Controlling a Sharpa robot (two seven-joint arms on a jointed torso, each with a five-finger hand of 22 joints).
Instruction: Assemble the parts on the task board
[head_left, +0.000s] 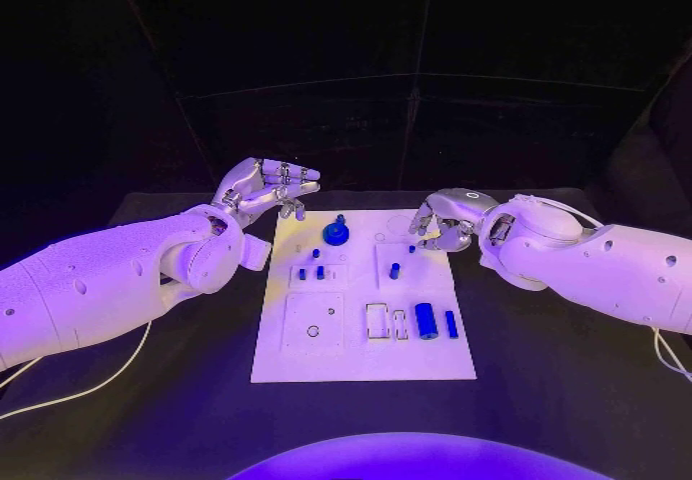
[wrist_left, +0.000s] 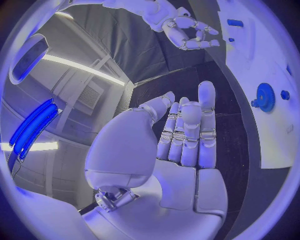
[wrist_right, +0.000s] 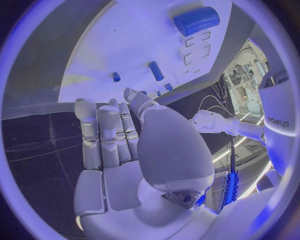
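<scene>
The white task board (head_left: 361, 345) lies in the middle of the table. A blue gear (head_left: 336, 235) (wrist_left: 265, 97) stands near its far edge, with small blue pegs (head_left: 310, 271) below it. A blue cylinder (head_left: 427, 320) (wrist_right: 197, 20) and a slim blue bar (head_left: 451, 323) lie at the near right. My left hand (head_left: 267, 190) (wrist_left: 187, 135) hovers above the board's far left corner, fingers straight and close together, holding nothing. My right hand (head_left: 444, 220) (wrist_right: 119, 135) (wrist_left: 187, 32) sits over the far right edge with fingers curled toward the thumb. Whether it pinches anything is unclear.
Empty slots (head_left: 385, 322) and a square recess (head_left: 313, 322) mark the board's near half. Black table (head_left: 562, 380) surrounds the board on all sides. A white cable (head_left: 87, 385) trails on the table at the left.
</scene>
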